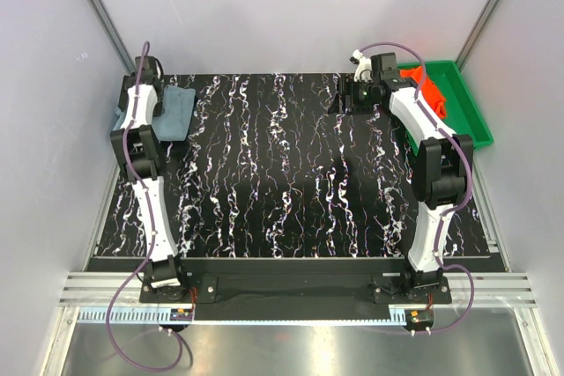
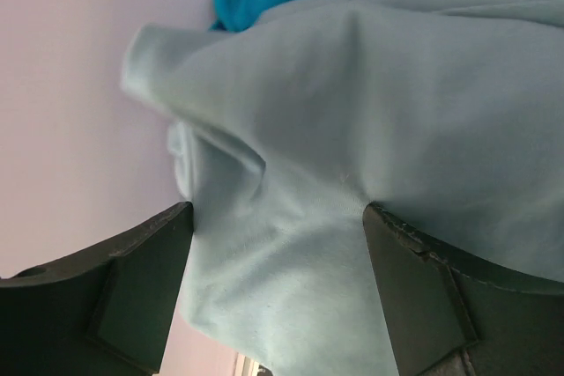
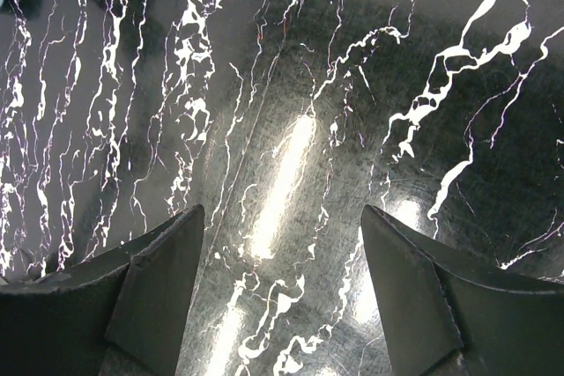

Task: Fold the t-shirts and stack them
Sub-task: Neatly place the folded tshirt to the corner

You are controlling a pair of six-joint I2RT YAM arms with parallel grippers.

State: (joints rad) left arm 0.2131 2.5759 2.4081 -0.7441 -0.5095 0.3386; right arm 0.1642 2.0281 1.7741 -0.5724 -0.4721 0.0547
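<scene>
grey-blue t-shirt (image 2: 397,112), just beneath left hand (image 2: 275,217)

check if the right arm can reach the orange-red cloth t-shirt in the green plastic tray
Probably yes: the orange-red t-shirt lies in the green tray close beside it, and the right gripper is open.

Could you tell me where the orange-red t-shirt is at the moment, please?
In the top view, the orange-red t-shirt lies in the green tray at the table's far right corner, partly hidden behind the right arm.
</scene>
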